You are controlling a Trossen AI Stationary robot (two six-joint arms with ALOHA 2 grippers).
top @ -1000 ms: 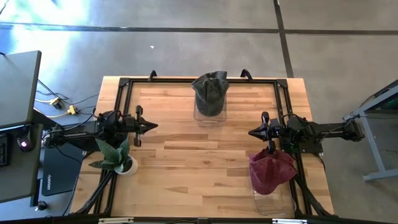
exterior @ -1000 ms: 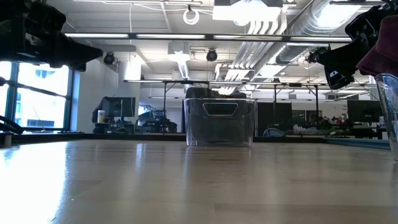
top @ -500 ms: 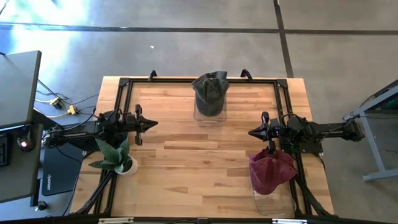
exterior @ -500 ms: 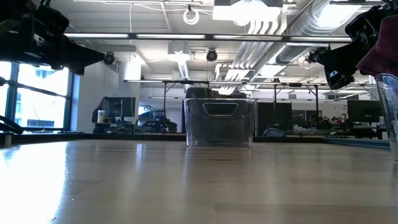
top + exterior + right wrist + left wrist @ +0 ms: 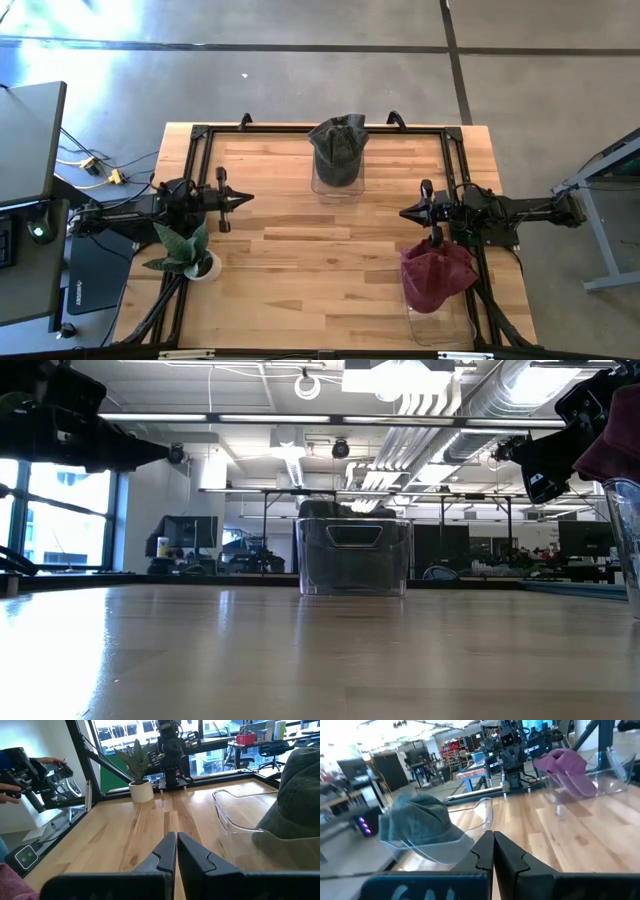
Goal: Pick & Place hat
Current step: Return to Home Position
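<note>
A grey-green hat (image 5: 338,148) lies draped over the rim of a clear bin (image 5: 337,183) at the middle of the table's far edge; it also shows as the grey-green hat (image 5: 417,822) and the grey-green hat (image 5: 300,795) in the wrist views. A maroon hat (image 5: 434,274) sits on top of a second clear bin (image 5: 440,325) at the near right, seen too as the maroon hat (image 5: 567,764). My left gripper (image 5: 247,200) hovers shut over the table's left side, pointing right. My right gripper (image 5: 404,213) hovers shut over the right side, pointing left, just beyond the maroon hat.
A potted plant (image 5: 186,250) stands at the table's near left, below my left arm. A black frame (image 5: 300,128) runs along the table's edges. Bare wood (image 5: 320,240) lies between the two grippers. A person's hands with a controller (image 5: 30,765) show beyond the table.
My left gripper has stirred a little in place above the table's left side and stays shut. The hats, the bins and my right arm have kept still.
</note>
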